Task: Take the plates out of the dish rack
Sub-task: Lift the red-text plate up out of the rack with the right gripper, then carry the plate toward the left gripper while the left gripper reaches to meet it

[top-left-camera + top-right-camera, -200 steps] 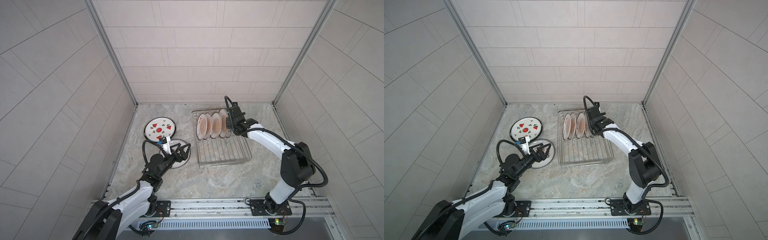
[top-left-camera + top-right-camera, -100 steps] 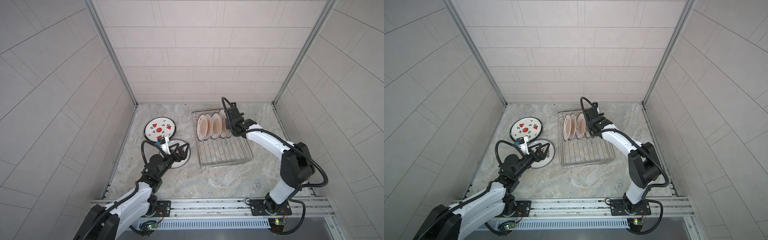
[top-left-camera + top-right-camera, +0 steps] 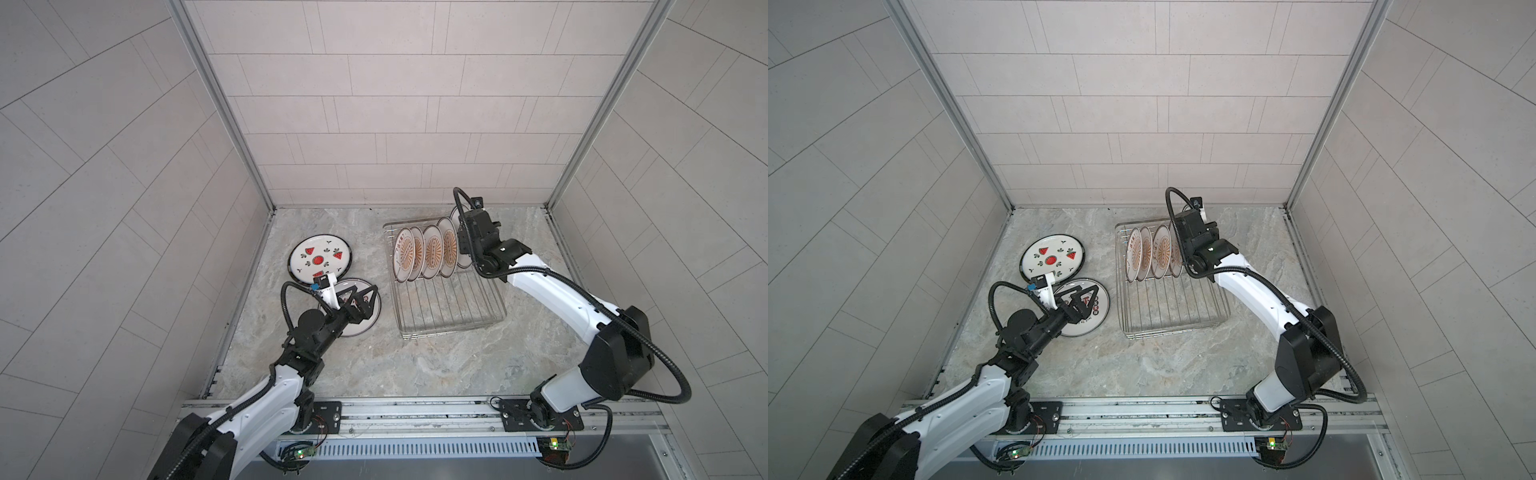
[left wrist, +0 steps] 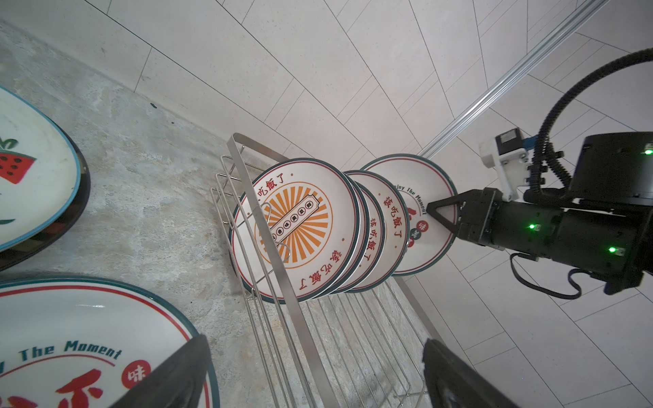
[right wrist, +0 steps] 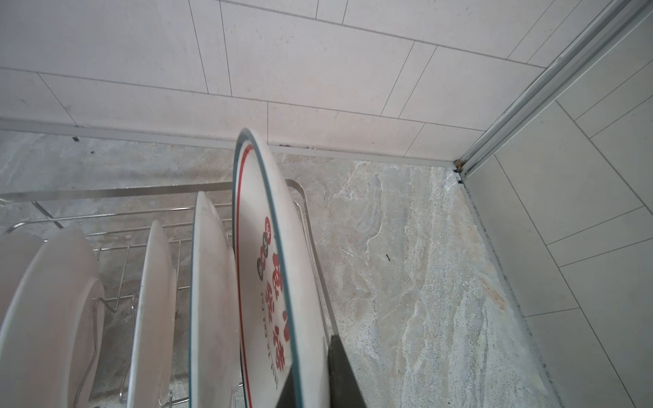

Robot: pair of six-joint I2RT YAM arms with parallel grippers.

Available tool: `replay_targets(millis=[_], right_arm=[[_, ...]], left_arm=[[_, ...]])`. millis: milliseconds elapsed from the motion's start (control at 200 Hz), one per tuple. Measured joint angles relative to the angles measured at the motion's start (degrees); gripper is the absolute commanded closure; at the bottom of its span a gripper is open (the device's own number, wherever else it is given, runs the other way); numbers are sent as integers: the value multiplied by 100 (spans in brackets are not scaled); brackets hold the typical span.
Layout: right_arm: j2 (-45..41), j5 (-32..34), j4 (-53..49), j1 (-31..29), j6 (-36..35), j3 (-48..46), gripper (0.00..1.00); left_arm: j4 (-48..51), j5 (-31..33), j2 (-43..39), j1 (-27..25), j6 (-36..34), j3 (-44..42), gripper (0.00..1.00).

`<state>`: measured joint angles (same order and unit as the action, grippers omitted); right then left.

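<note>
End plate (image 5: 258, 219), white w/ dark rim & red characters, was being lifted upright out of right end of dish rack (image 3: 457, 307), right gripper (image 4: 438, 213) clamped on its rim. 4 sunburst plates (image 3: 430, 253) stood upright in rack beside it. Watermelon plate (image 3: 320, 257) & character plate (image 3: 363, 326) lay flat on grey marbled tabletop (image 3: 415, 365). Left gripper (image 3: 363, 293) hung over the latter, jaws wide apart. Pale tiled walls (image 3: 395, 104) on 3 sides.
</note>
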<state>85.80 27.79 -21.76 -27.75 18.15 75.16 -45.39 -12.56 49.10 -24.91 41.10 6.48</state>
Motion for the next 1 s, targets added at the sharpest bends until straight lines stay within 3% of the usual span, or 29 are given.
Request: replay_targets(millis=[330,616,1001], right_arm=[[-898,157,35,-11,15,-894,91],[-2667,127,402,-28,153,-2072,91],[-4448,-719,682,-33,350,-3029,91]], left_arm=[[13,-17,0,0,2,0,0],[13,-197,2,0,0,0,0],[-210,-693,9,-4,-109,0,0]])
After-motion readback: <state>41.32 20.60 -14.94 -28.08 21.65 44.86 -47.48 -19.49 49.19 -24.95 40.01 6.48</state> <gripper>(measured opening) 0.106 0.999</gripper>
